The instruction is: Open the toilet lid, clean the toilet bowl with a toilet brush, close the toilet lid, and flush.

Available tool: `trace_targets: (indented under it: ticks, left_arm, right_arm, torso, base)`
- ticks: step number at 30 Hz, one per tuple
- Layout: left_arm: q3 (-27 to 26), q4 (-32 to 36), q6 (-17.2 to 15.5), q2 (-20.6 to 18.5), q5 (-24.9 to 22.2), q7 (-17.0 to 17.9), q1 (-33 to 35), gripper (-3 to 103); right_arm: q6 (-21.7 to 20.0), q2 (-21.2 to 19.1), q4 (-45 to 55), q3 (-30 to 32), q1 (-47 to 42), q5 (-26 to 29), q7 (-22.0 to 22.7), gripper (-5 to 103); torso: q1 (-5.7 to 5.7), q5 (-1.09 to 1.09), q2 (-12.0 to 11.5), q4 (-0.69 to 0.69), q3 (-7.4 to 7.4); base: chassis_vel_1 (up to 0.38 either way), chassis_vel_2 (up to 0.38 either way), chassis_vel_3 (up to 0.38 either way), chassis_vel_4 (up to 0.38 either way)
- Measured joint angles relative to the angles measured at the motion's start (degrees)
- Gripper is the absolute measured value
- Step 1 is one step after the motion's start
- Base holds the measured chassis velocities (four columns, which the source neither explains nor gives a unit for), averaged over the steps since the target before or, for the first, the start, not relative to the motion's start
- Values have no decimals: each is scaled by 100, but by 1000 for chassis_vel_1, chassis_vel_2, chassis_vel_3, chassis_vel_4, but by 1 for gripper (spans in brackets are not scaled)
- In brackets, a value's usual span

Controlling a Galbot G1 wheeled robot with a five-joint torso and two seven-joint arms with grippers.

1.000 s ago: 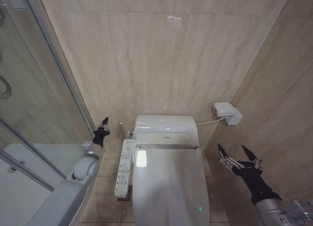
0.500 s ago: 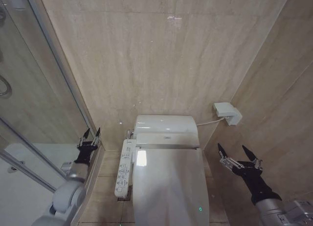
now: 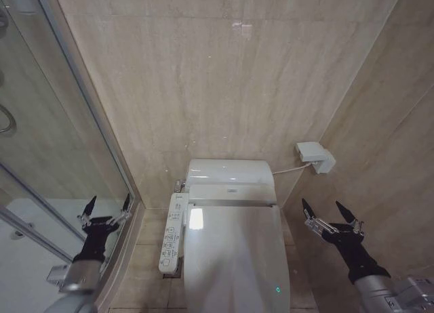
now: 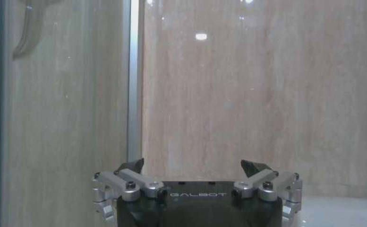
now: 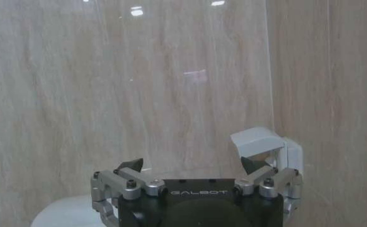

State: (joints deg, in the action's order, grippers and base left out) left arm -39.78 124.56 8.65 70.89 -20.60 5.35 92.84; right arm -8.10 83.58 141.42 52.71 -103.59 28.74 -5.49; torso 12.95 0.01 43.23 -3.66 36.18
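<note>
beige marble-look tiles cover the wall (image 3: 224, 76) ahead of me and the side wall on my right, and a glass shower screen (image 3: 41, 123) with a metal frame closes off my left side. the floor down here is tiled in the same beige.

the toilet lid (image 3: 234, 259) is down, flat over the bowl, glossy white with a bright reflection near its back edge and a small green light toward its front right. behind it sits the white rounded tank housing (image 3: 229, 172). a white control panel (image 3: 173, 232) with rows of buttons runs along the toilet's side nearest my left arm.

my left gripper (image 3: 106, 208) is raised beside the shower screen frame, well apart from the toilet, its fingers spread wide with nothing between them. from my left wrist i see the same spread jaws against the tile and the screen's metal strip (image 4: 132, 80).

my right gripper (image 3: 329, 215) is held up on the other side of the toilet, near the side wall, also spread wide and holding nothing. just beyond it a white box (image 3: 314, 156) is fixed in the corner of the wall, a white cable running from it toward the tank. from my right wrist that box (image 5: 265, 144) shows just past one fingertip.
</note>
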Motion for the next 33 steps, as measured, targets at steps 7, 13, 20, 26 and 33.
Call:
trace_targets:
  ticks: [7,13,20,26,33]
  left_arm:
    - [-94,657,-18,270,322,25,601,100]
    - [-89,797,-15,365,403,34,739,100]
    - [-26,878,-15,446,539,33,797,100]
    - [-43,996,-12,473,592,38,887,100]
    - [30,1106,33,514,558,32,955,100]
  right_arm:
    - [0,0,0,0,0,0,0,100]
    - [0,0,0,0,0,0,0,100]
    - [0,0,0,0,0,0,0,100]
    - [0,0,0,0,0,0,0,100]
    - [0,0,0,0,0,0,0,100]
  torso:
    - [1,0,0,-1,0]
    - [1,0,0,-1,0]
    - [1,-1,0,-1,0]
    - [1,0,0,-1,0]
    - [1,-1,0,-1,0]
  base:
    - [0,0,0,0]
    - [0,0,0,0]
    - [0,0,0,0]
    - [0,0,0,0]
    - [0,0,0,0]
